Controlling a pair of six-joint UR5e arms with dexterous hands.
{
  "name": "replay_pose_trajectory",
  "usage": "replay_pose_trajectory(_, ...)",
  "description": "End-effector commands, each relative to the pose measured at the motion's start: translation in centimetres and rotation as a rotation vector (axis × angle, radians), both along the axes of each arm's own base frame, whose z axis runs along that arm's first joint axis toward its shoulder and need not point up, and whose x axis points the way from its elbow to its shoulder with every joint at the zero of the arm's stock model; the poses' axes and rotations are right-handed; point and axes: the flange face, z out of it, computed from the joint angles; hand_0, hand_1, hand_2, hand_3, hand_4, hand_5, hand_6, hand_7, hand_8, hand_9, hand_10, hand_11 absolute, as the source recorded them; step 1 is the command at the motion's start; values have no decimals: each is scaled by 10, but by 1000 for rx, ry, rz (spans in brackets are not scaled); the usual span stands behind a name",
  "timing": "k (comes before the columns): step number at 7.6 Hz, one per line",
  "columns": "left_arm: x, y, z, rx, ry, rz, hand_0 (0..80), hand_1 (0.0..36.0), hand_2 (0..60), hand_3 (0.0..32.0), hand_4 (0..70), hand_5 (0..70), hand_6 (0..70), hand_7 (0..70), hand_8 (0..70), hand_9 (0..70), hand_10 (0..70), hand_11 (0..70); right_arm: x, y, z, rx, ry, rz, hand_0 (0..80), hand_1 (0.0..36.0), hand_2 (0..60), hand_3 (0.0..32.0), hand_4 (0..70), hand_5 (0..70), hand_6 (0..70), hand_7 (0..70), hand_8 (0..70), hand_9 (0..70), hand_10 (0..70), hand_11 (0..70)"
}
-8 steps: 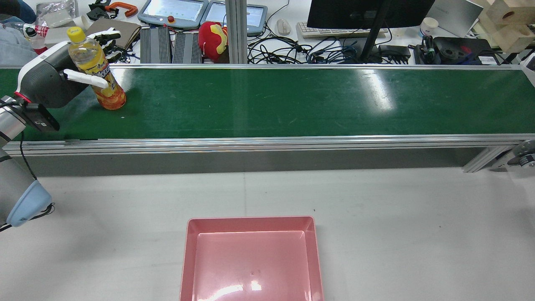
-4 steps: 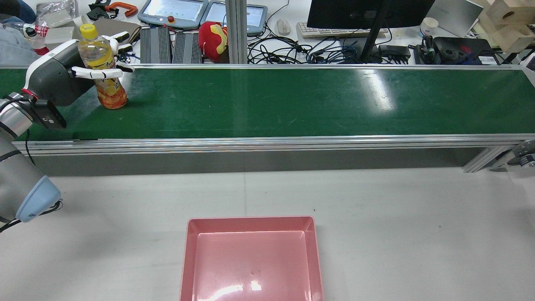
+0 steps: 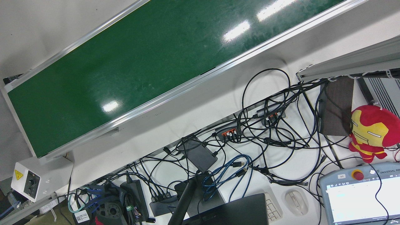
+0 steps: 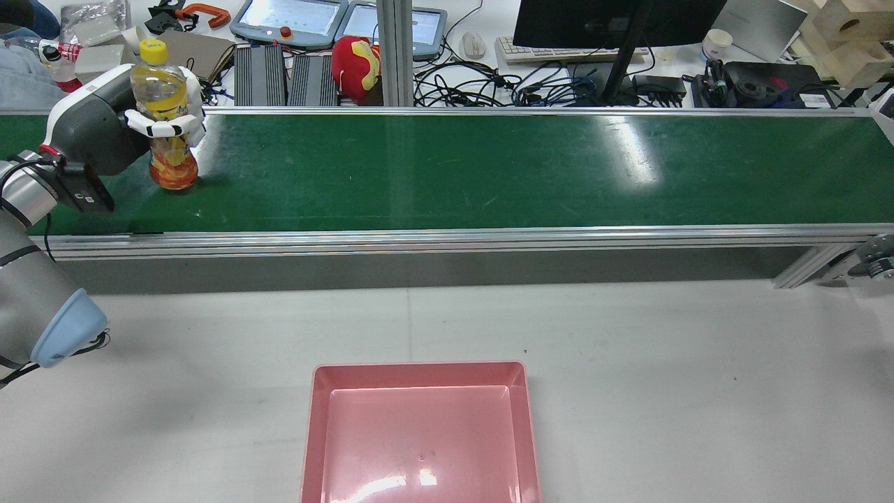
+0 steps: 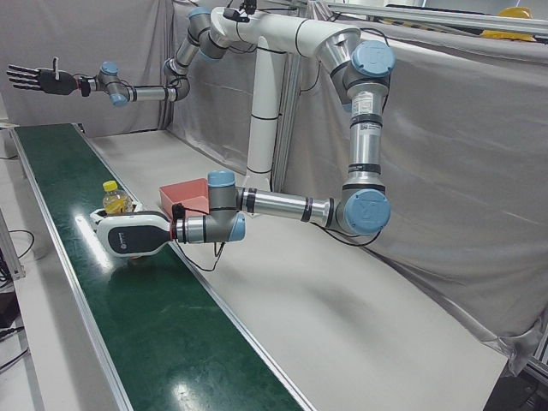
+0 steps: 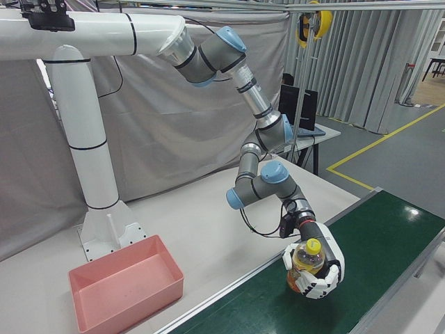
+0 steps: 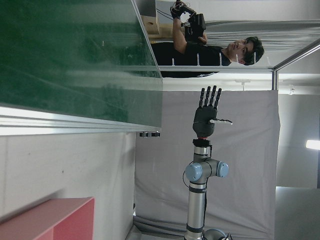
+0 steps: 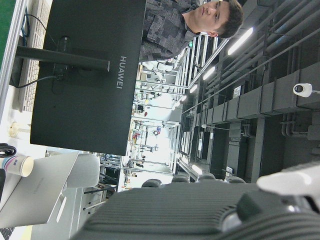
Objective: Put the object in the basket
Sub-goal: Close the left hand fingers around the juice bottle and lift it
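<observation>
A clear bottle (image 4: 159,84) of orange drink with a yellow cap stands upright at the left end of the green belt (image 4: 454,168). My left hand (image 4: 122,129) is shut on its middle, white fingers (image 4: 164,127) wrapped round it. The right-front view shows the same grasp on the bottle (image 6: 306,259) by that hand (image 6: 318,278). I cannot tell whether the base touches the belt. The pink basket (image 4: 419,367) sits empty on the grey table, near the front centre. My right hand (image 5: 34,79) is black, open with fingers spread, high beyond the belt's far end.
The belt has aluminium rails (image 4: 447,237) between it and the grey table (image 4: 663,363). Behind the belt are a monitor (image 4: 614,21), cables, teach pendants and a red plush toy (image 4: 356,66). The left arm's elbow (image 4: 66,339) hangs over the table's left part.
The bottle was tilted with my left hand's fingers spread beside it. The fingers have closed round it, and it now stands upright, slightly further left.
</observation>
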Motion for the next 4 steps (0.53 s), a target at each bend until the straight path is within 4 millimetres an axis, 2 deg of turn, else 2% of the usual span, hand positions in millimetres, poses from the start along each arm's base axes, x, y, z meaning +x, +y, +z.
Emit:
replay_pose_trajectory(1,-9,31,-60,62,32,23,592,296,600,0,700,700,700,700,700,700,613,700,0,0,0,0,0,0,0,0,0,0,0,0,0,0,0,0,0,0)
replay_pose_trajectory(2,6,60,-85,77,40,76,595,298,600,0,700,700,700,700,700,700,597,700,0,0,0,0,0,0,0,0,0,0,0,0,0,0,0,0,0,0)
replay_pose_trajectory(3,27,81,-100,97,57,127,605,307,600,0,700,700,692,685,700,700,588,700,0,0,0,0,0,0,0,0,0,0,0,0,0,0,0,0,0,0)
replay_pose_trajectory(4,77,115,-111,111,75,231,594,301,600,0,700,700,700,689,700,700,594,700,0,0,0,0,0,0,0,0,0,0,0,0,0,0,0,0,0,0)
